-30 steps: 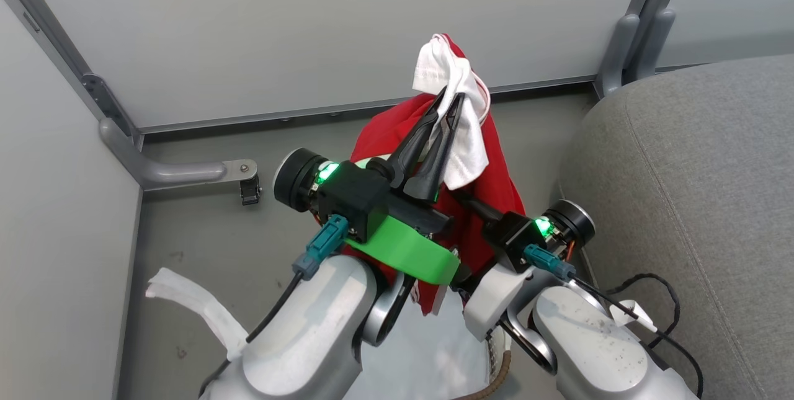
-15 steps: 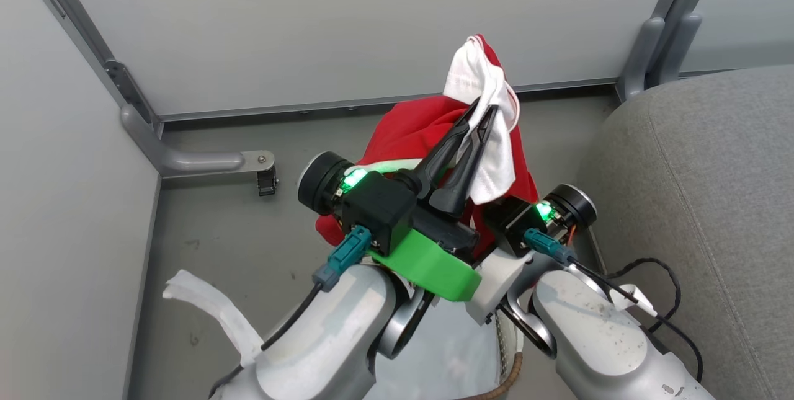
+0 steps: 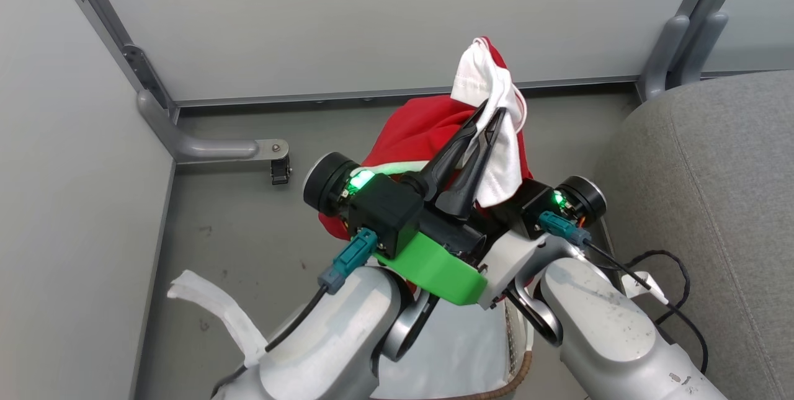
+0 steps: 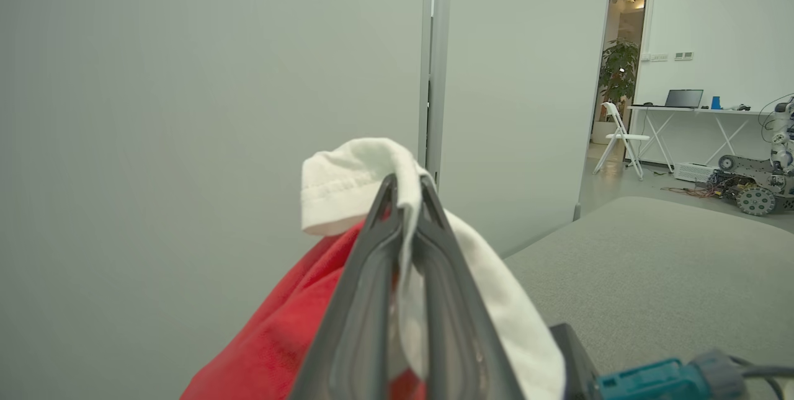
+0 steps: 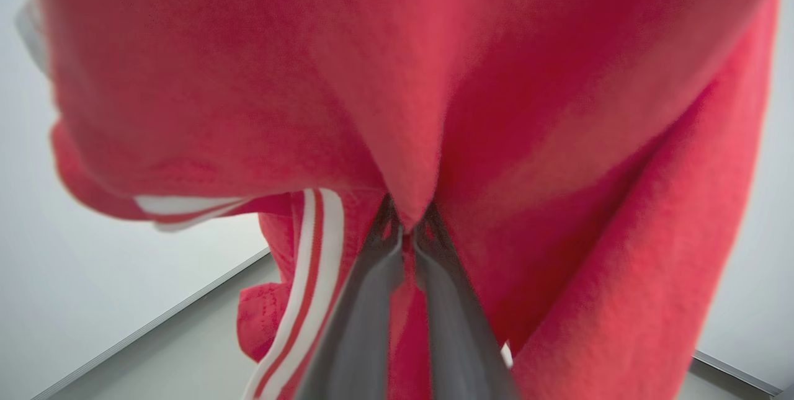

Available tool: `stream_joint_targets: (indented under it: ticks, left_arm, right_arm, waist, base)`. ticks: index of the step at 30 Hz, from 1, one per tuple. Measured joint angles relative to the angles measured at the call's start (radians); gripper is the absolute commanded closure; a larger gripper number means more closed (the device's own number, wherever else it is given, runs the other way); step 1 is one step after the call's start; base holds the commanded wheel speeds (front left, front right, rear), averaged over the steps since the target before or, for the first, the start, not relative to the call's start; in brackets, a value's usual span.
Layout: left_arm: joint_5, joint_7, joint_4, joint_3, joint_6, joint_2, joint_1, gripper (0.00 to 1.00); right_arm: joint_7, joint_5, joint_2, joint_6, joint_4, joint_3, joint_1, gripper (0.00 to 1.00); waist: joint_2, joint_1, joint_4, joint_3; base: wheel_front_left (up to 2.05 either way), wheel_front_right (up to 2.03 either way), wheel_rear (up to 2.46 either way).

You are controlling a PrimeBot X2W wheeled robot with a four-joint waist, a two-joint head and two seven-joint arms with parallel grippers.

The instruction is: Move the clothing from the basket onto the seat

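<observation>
The red jersey (image 3: 422, 133) hangs in the air between my two grippers, above the basket, its white inner side (image 3: 499, 152) folded over the top. My left gripper (image 3: 489, 116) is shut on that white fold, and the left wrist view shows this close up: left gripper (image 4: 403, 186), jersey (image 4: 279, 338). My right gripper (image 5: 406, 229) is shut on a pinch of the red jersey (image 5: 434, 77); in the head view its fingers are hidden behind the cloth. The basket's brown rim (image 3: 524, 369) and white liner (image 3: 446, 350) show under my forearms. The grey seat (image 3: 713, 201) rises at the right, seat (image 4: 651, 263).
Pale wall panels close the back and left, with a metal post foot (image 3: 217, 151) on the grey floor. A white cloth strip (image 3: 211, 307) lies at the lower left. A black cable (image 3: 673, 263) loops beside the seat. A folding chair (image 4: 617, 136) stands far off.
The whole head picture has slid right as the camera turned. My left gripper keeps its hold, and my right gripper has just closed on the jersey; my right wrist has drawn closer to the left gripper, and less red cloth hangs over the basket.
</observation>
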Motion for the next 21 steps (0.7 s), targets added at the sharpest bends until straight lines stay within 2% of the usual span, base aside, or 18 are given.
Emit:
stream_joint_targets:
  ticks: [15, 16, 17, 18, 19, 21]
  left_arm:
    - [0.004, 0.0, -0.002, -0.001, 0.0, 0.0, -0.004, 1.0]
    - [0.005, 0.0, -0.002, -0.002, 0.0, 0.0, -0.004, 0.86]
    - [0.005, 0.0, -0.002, -0.002, 0.0, 0.0, -0.004, 0.56]
    - [0.005, 0.0, -0.002, -0.002, 0.0, 0.0, -0.004, 0.11]
    - [0.001, 0.0, 0.0, -0.003, -0.003, 0.0, -0.004, 0.0]
    - [0.002, -0.001, 0.001, -0.003, -0.003, 0.0, -0.004, 0.0]
  right_arm:
    - [0.0, 0.006, 0.0, 0.0, 0.007, -0.033, -0.015, 1.0]
    - [0.0, 0.006, 0.0, 0.0, 0.007, -0.034, -0.016, 1.0]
    - [0.0, 0.005, 0.0, 0.0, 0.006, -0.035, -0.016, 1.0]
    - [0.0, 0.004, 0.0, 0.0, 0.002, -0.039, -0.016, 1.0]
    - [0.0, 0.0, 0.0, 0.0, -0.002, -0.042, -0.016, 1.0]
    - [0.0, -0.006, 0.0, 0.0, -0.007, -0.044, -0.016, 1.0]
  waist:
    - [0.0, 0.0, -0.003, 0.006]
    - [0.0, 0.0, -0.003, 0.006]
    - [0.0, 0.0, -0.004, 0.006]
    - [0.0, 0.0, -0.004, 0.006]
    - [0.0, 0.0, -0.005, 0.005]
    - [0.0, 0.0, -0.006, 0.004]
  base:
    - [0.0, 0.0, 0.0]
    - [0.0, 0.0, 0.0]
    - [0.0, 0.0, 0.0]
    - [0.0, 0.0, 0.0]
    - [0.0, 0.0, 0.0]
    - [0.0, 0.0, 0.0]
